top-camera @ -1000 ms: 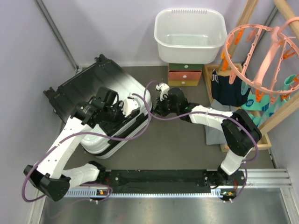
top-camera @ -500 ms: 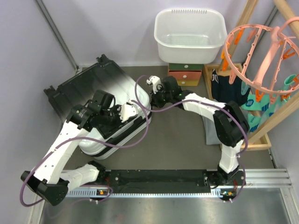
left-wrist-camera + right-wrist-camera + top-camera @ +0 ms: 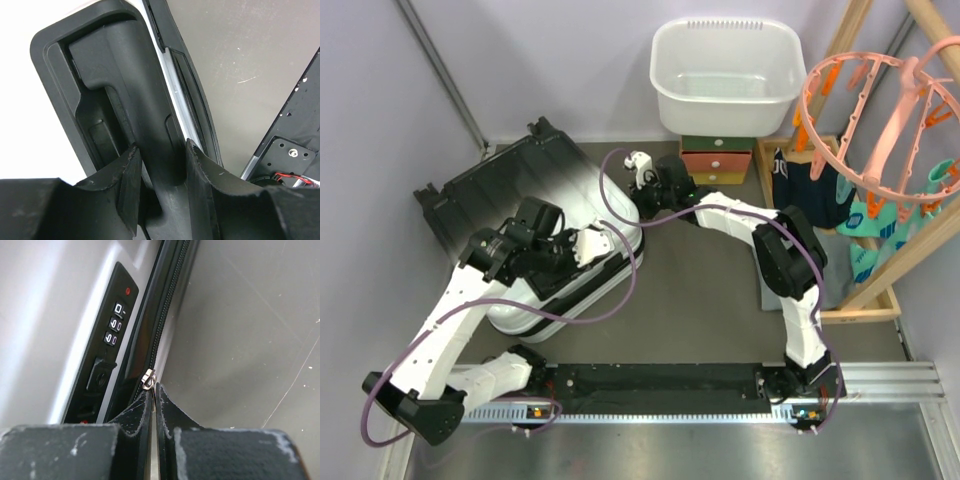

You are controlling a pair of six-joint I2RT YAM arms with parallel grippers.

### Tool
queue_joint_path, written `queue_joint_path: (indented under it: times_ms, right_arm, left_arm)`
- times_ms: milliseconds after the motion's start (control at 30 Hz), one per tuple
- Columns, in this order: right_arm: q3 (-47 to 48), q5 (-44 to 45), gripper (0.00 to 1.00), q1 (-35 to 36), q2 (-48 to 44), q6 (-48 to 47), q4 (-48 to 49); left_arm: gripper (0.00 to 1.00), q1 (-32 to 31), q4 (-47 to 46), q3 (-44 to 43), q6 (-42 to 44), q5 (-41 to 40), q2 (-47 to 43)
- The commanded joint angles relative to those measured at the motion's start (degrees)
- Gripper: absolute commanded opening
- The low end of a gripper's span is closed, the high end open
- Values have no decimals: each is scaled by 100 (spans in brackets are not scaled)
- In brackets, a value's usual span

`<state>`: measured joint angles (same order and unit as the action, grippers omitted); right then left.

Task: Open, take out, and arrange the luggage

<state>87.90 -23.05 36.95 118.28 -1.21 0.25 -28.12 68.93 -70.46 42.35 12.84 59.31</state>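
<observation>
Nearest the arm bases, the luggage (image 3: 515, 185) lay flat on the left part of the grey table (image 3: 710, 310), its ribbed shell running from white at the near end to black at the far end, one wheeled corner against the back wall. The left gripper (image 3: 160, 150) sat on the white near half. Its jaws stood partly apart, one finger (image 3: 129, 180) on each side of the black handle (image 3: 125, 95), and both pressed against the bar, which rose out of a recessed black surround. The hold was around the bar, not just beside it.

Farther back, at the case's right edge, the right gripper (image 3: 154, 390) was closed tight, its two fingertips (image 3: 137, 412) meeting. They pinched the small metal zipper pull (image 3: 148, 378), which stood at the tips on the black zipper track. Just beside that track, on the silver shell, was the combination lock (image 3: 114, 325) with three dials and a red dot above them.

Beyond the right gripper stood a small green-and-orange drawer box (image 3: 717, 160) with a white laundry basket (image 3: 725, 75) on top. To the far right a pink peg hanger (image 3: 880, 110) hung from a wooden rack (image 3: 850, 30), with dark clothing (image 3: 810, 195) below it.
</observation>
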Motion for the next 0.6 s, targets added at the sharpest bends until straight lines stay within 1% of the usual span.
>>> queue_joint_path:
  times_ms: [0, 33, 67, 100, 133, 167, 200, 233, 300, 333, 367, 400, 433, 467, 500, 533, 567]
  right_arm:
    - [334, 310, 0, 102, -77, 235, 1399]
    - [290, 292, 0, 145, -86, 288, 1390]
    - [176, 275, 0, 198, -120, 323, 1425]
    - [97, 257, 0, 225, -138, 384, 1451]
    - [-26, 240, 0, 234, -165, 515, 1547]
    - [-79, 222, 0, 251, -182, 578, 1592]
    - [-123, 196, 0, 251, -200, 657, 1592]
    - [-159, 187, 0, 251, -200, 762, 1575]
    - [-211, 230, 0, 243, -235, 815, 1539]
    - [-290, 248, 0, 260, -253, 842, 1531]
    - [-343, 266, 0, 251, -279, 859, 1539]
    - [-396, 318, 0, 260, -305, 877, 1557]
    - [-483, 336, 0, 269, -366, 929, 1557]
    - [-528, 336, 0, 269, -384, 956, 1583]
    - [-563, 345, 0, 286, -411, 974, 1583]
    - [-624, 362, 0, 304, -446, 974, 1583]
    - [-642, 371, 0, 330, -463, 974, 1575]
  left_arm:
    - [23, -62, 422, -258, 100, -210, -262]
    - [43, -62, 255, -406, -67, -351, -245]
    - [65, -62, -69, -503, -373, -474, -227]
    - [74, -62, -203, -609, -489, -719, -201]
    - [79, -62, -335, -827, -612, -887, -140]
    - [86, -53, -501, -951, -883, -1045, -104]
    - [87, -36, -677, -1083, -982, -1229, -60]
    - [88, -27, -748, -1363, -1070, -1484, 36]
    - [87, 96, -967, -1619, -1377, -1740, 142]
    - [84, 166, -1091, -1768, -1483, -2272, 221]
    - [81, 375, -1205, -1787, -1606, -2573, 256]
    - [70, 543, -1328, -1770, -1607, -2854, 291]
    - [63, 771, -1573, -1631, -1607, -3345, 318]
    - [58, 1460, -1680, -1542, -1529, -3332, 327]
    - [53, 1911, -1742, -1472, -1502, -3175, 336]
    - [43, 2385, -1812, -1428, -1467, -3000, 405]
    - [37, 3234, -1830, -1418, -1371, -2763, 450]
